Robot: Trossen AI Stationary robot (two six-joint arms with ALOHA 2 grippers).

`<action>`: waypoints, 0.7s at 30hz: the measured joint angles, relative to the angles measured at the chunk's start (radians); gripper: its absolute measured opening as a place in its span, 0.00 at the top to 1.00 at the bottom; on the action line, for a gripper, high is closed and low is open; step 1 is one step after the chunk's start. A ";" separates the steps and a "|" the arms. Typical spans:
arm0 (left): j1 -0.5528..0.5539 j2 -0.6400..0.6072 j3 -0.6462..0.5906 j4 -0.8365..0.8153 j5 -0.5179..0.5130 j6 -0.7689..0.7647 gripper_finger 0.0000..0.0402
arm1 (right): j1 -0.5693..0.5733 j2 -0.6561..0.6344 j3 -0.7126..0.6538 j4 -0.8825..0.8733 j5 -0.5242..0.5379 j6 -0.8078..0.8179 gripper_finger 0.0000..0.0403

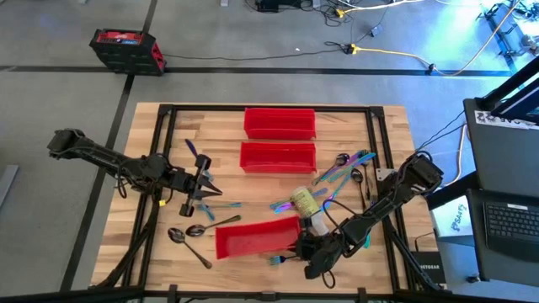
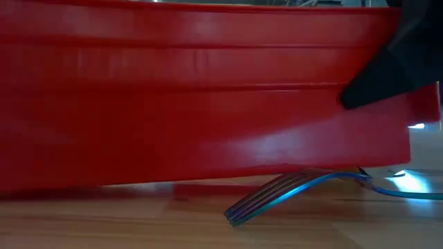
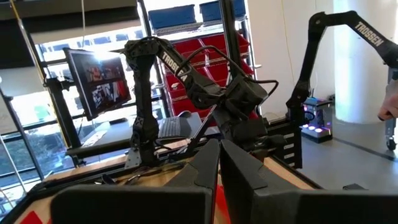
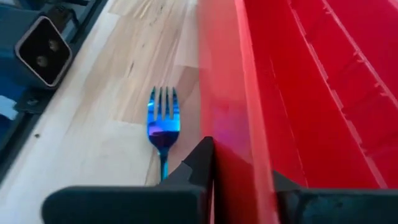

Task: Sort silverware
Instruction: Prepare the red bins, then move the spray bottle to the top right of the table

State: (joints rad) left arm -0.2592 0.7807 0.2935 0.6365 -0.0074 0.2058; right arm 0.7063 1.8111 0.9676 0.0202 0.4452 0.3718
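Counter (image 1: 168, 126) is carrying three red bins: two (image 1: 280, 123) (image 1: 278, 156) sitting straight toward the back, the third, the front bin (image 1: 253, 238), lying skewed near the front edge. Right gripper (image 1: 305, 249) is pinching that front bin's end wall, one finger on each side; left gripper (image 1: 209, 181) is hovering fully closed and empty over the left side. Silverware is lying scattered: iridescent cluster (image 1: 341, 168) right of the bins, spoons (image 1: 187, 233) left of the front bin, one blue fork (image 4: 163, 121) on the wood just beside its wall.
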 joint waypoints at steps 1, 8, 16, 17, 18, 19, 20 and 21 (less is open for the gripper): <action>0.000 0.000 0.000 0.000 0.000 0.000 1.00 | 0.000 0.000 0.000 0.001 -0.011 0.011 0.94; 0.000 0.000 0.000 0.000 0.000 0.000 1.00 | 0.000 0.000 0.000 0.036 -0.018 0.018 0.80; 0.000 0.000 0.000 0.000 0.000 0.003 1.00 | 0.000 -0.015 0.078 -0.002 0.038 -0.043 0.75; 0.000 0.000 0.000 0.000 -0.001 0.003 1.00 | 0.000 -0.021 0.092 -0.034 0.050 -0.045 0.75; 0.000 0.000 0.000 -0.001 -0.001 0.003 1.00 | 0.000 -0.028 0.110 -0.071 0.055 -0.047 0.75; 0.000 0.000 0.000 -0.001 -0.001 0.003 1.00 | 0.000 -0.038 0.126 -0.112 0.066 -0.048 0.75; 0.000 0.000 0.000 -0.001 -0.001 0.002 1.00 | 0.002 -0.052 0.141 -0.155 0.088 -0.040 0.75; 0.000 0.000 0.000 -0.003 -0.001 0.000 1.00 | 0.010 -0.067 0.152 -0.187 0.121 -0.027 0.75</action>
State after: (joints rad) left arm -0.2592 0.7803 0.2935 0.6336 -0.0082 0.2062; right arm 0.7164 1.7443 1.1200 -0.1670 0.5664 0.3450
